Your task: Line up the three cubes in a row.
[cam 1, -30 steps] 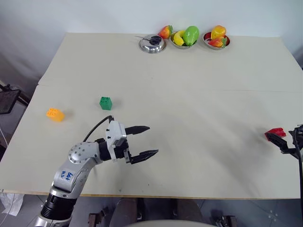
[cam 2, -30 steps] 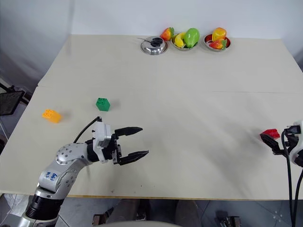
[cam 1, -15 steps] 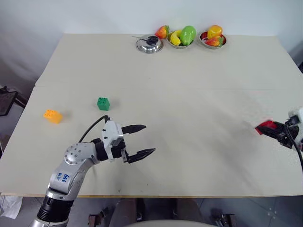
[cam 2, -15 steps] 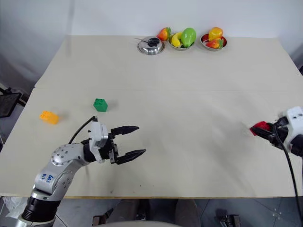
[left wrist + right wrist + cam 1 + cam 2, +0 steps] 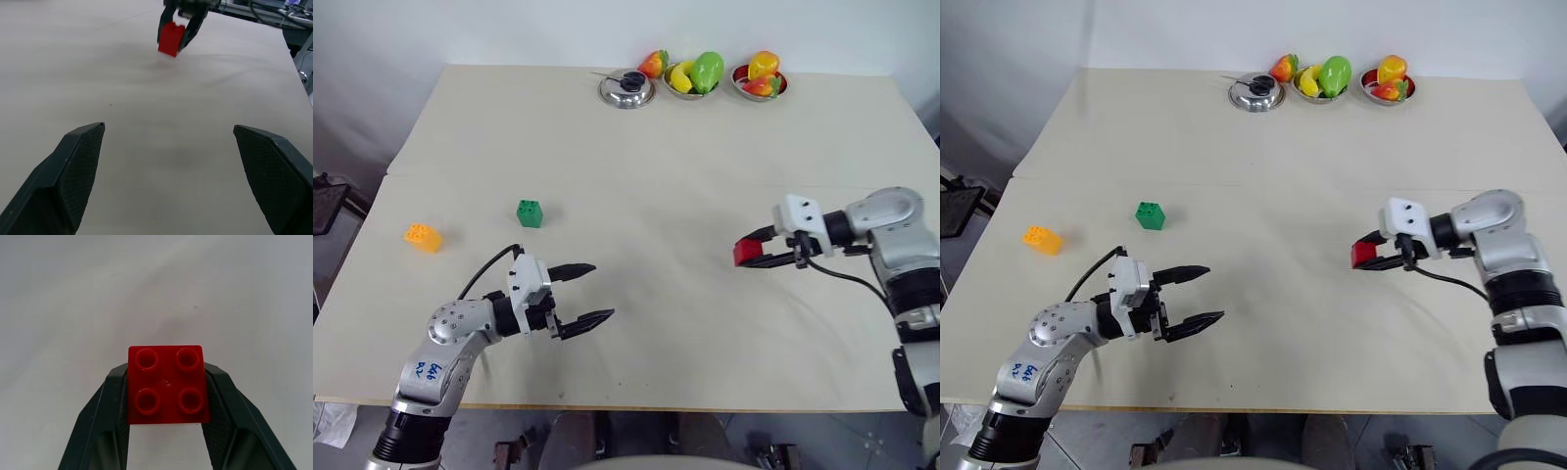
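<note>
the red cube [image 5: 167, 384] is seen as smooth, glossy plastic with round studs. the table [image 5: 656, 147] is covered by a matt, pale surface. the bowls [image 5: 760, 90] at the upper edge are made of shiny metal. the fingers [image 5: 76, 171] are finished in matt black with a fine textured pattern.

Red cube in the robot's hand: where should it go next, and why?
Probably toward the green cube. The right hand is shut on the red cube, above the table, far from the green and orange-yellow cube, which sit near each other.
</note>
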Controlling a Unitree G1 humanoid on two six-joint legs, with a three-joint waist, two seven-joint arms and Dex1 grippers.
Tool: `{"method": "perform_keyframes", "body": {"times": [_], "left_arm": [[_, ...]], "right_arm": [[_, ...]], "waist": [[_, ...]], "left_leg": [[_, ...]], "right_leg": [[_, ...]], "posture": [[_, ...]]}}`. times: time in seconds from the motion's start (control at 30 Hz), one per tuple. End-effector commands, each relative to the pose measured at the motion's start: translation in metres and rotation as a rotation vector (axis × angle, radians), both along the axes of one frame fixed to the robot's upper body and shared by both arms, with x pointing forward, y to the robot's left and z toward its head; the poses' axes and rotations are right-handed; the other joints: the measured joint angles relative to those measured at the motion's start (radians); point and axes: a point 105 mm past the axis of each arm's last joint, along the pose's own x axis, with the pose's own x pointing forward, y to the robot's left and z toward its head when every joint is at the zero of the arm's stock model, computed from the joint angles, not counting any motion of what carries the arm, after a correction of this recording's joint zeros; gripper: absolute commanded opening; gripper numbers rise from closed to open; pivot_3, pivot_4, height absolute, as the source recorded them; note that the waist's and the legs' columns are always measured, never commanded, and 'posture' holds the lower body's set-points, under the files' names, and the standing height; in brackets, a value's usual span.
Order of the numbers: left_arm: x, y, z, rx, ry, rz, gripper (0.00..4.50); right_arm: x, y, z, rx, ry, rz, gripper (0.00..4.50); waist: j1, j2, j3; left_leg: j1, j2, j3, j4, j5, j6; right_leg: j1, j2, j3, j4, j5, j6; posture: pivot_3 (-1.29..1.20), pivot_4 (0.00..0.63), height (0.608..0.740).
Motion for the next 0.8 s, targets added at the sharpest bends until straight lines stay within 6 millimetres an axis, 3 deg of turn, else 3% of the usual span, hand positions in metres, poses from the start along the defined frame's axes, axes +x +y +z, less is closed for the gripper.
{"method": "perform_keyframes", "body": {"times": [0.03, 0.23, 0.33, 0.5, 0.53, 0.67, 0.73, 0.8], "left_arm": [[-0.004, 0.003, 0.010, 0.001, -0.049, 0.007, 4.50], [-0.006, 0.009, 0.012, 0.021, -0.057, 0.018, 4.50], [-0.007, 0.012, 0.013, 0.030, -0.059, 0.021, 4.50], [-0.006, 0.018, 0.015, 0.036, -0.067, 0.048, 4.50], [-0.006, 0.024, 0.016, 0.017, -0.066, 0.077, 4.50], [-0.010, 0.054, 0.013, -0.028, -0.057, 0.225, 4.50], [-0.013, 0.077, 0.008, -0.027, -0.068, 0.345, 4.50], [-0.019, 0.112, 0.007, -0.058, -0.104, 0.537, 4.50]], "right_arm": [[-0.001, -0.001, 0.002, -0.019, 0.003, 0.058, 1.51], [-0.002, -0.001, -0.010, -0.018, 0.067, 0.050, 1.51], [-0.001, 0.004, -0.008, 0.001, 0.040, 0.078, 2.48], [0.003, 0.012, 0.012, 0.065, -0.069, 0.120, 4.16], [0.003, 0.012, 0.022, 0.092, -0.095, 0.124, 4.49], [-0.004, 0.017, 0.048, 0.237, -0.123, 0.140, 4.49], [-0.011, 0.019, 0.058, 0.338, -0.152, 0.156, 4.49], [-0.016, 0.020, 0.061, 0.451, -0.144, 0.129, 4.49]], "waist": [[-0.001, 0.000, 0.000], [-0.002, 0.000, 0.000], [-0.004, 0.000, 0.000], [-0.014, 0.001, 0.000], [-0.016, 0.001, 0.000], [-0.025, 0.002, 0.002], [-0.026, 0.002, 0.002], [-0.024, 0.001, 0.003]], "left_leg": [[0.000, 0.000, 0.000, 0.000, 0.000, 0.000], [0.000, 0.001, -0.002, 0.001, 0.000, 0.000], [0.001, 0.001, -0.002, 0.001, 0.000, 0.000], [0.000, 0.001, -0.002, 0.001, 0.000, 0.000], [0.000, 0.001, -0.002, 0.001, 0.000, 0.000], [0.000, 0.001, -0.002, 0.000, 0.000, 0.000], [0.000, 0.002, -0.003, 0.000, 0.000, -0.001], [0.000, 0.003, -0.004, 0.000, -0.001, -0.001]], "right_leg": [[0.000, 0.000, 0.000, 0.000, 0.000, 0.000], [0.001, 0.000, -0.002, 0.001, 0.000, 0.000], [0.001, 0.000, -0.002, 0.001, 0.000, 0.000], [0.001, 0.000, -0.002, 0.001, 0.000, 0.000], [0.001, 0.000, -0.002, 0.001, 0.000, 0.000], [0.001, 0.000, -0.002, 0.000, 0.000, 0.000], [0.001, 0.000, -0.003, 0.000, 0.000, -0.001], [0.001, 0.000, -0.004, 0.000, -0.001, -0.001]], "posture": [[0.00, 0.150, 0.740], [0.00, 0.150, 0.740], [0.00, 0.150, 0.740], [0.00, 0.150, 0.740], [0.00, 0.150, 0.740], [0.00, 0.150, 0.740], [0.00, 0.150, 0.740], [0.00, 0.150, 0.740]]}}
